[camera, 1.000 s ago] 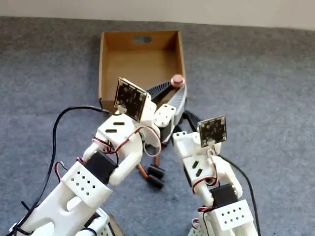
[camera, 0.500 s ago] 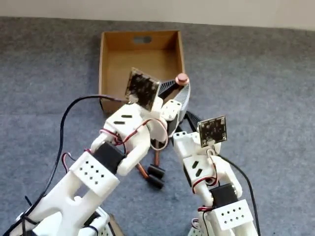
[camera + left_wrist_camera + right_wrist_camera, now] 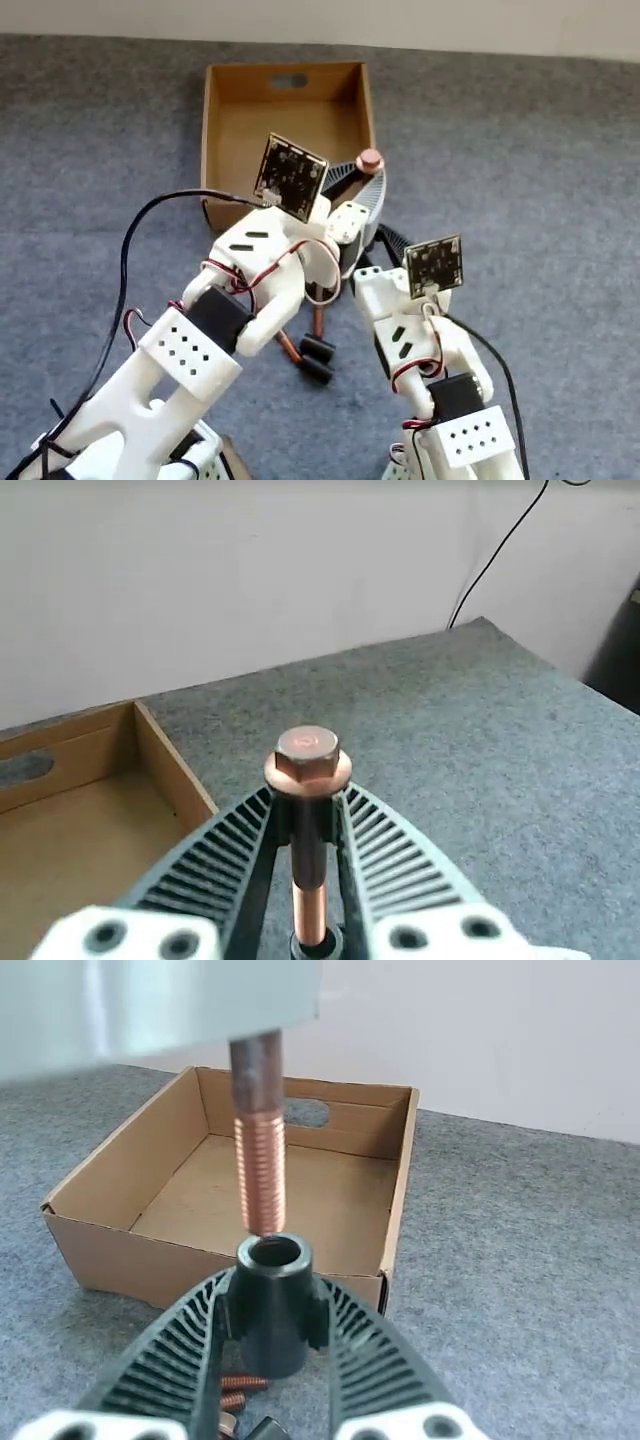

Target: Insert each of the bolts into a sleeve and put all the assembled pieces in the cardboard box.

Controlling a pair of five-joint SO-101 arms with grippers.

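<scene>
My left gripper [image 3: 308, 825] is shut on a copper bolt [image 3: 308, 820] held head-up; its head [image 3: 369, 160] shows beside the cardboard box [image 3: 285, 135] in the high view. My right gripper [image 3: 270, 1310] is shut on a black sleeve [image 3: 270, 1300], bore facing up. The bolt's threaded tip [image 3: 260, 1175] hangs just above the sleeve's opening, close to touching its rim. Two black sleeves [image 3: 316, 360] and two copper bolts [image 3: 318, 322] lie on the carpet between the arms.
The box stands open and bare inside, at the back of the grey carpet [image 3: 520, 150]. A black cable [image 3: 130, 250] loops along the left arm. More copper bolts [image 3: 240, 1385] lie below the right gripper.
The left arm moved only slightly with the bolt. The right arm has held still.
</scene>
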